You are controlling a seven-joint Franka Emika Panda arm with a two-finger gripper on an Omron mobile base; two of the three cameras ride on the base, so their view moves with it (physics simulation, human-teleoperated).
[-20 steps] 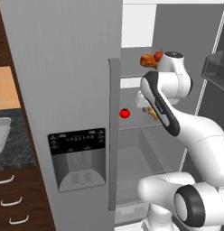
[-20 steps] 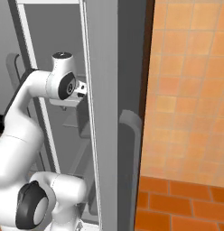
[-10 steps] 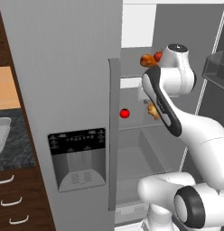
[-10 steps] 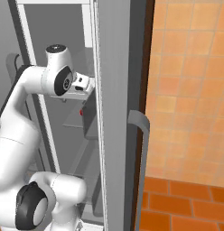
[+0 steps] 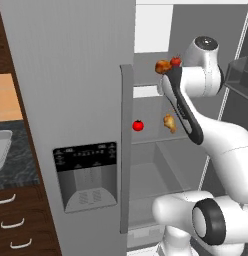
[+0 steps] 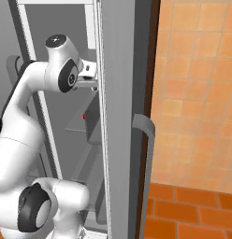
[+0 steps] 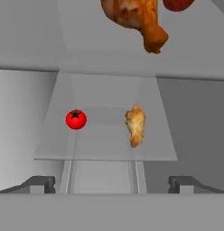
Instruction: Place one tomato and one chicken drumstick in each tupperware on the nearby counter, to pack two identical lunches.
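Note:
Inside the open fridge, a red tomato (image 7: 76, 119) and a chicken drumstick (image 7: 135, 124) lie side by side on a glass shelf, well ahead of my gripper (image 7: 111, 183). Its fingertips (image 7: 39, 182) stand far apart, open, with nothing between them. On the shelf above lie a second drumstick (image 7: 136, 18) and a second tomato (image 7: 177, 3). From the left base view, the lower tomato (image 5: 138, 125) and drumstick (image 5: 169, 123) sit below the upper drumstick (image 5: 163, 66) and tomato (image 5: 175, 61), with my arm beside them. One light-grey tupperware (image 5: 1, 150) rests on the black counter (image 5: 18, 162) at far left.
The closed grey fridge door (image 5: 71, 100) with its dispenser panel (image 5: 86, 175) and vertical handle (image 5: 126, 150) stands between the counter and the open compartment. The other door (image 6: 120, 116) swings out on my right, near an orange tiled wall (image 6: 197, 93). Dark drawers (image 5: 16, 225) sit under the counter.
My arm's upper joint and hand have risen and shifted right, up to the level of the upper shelf. The food on the shelves has not moved.

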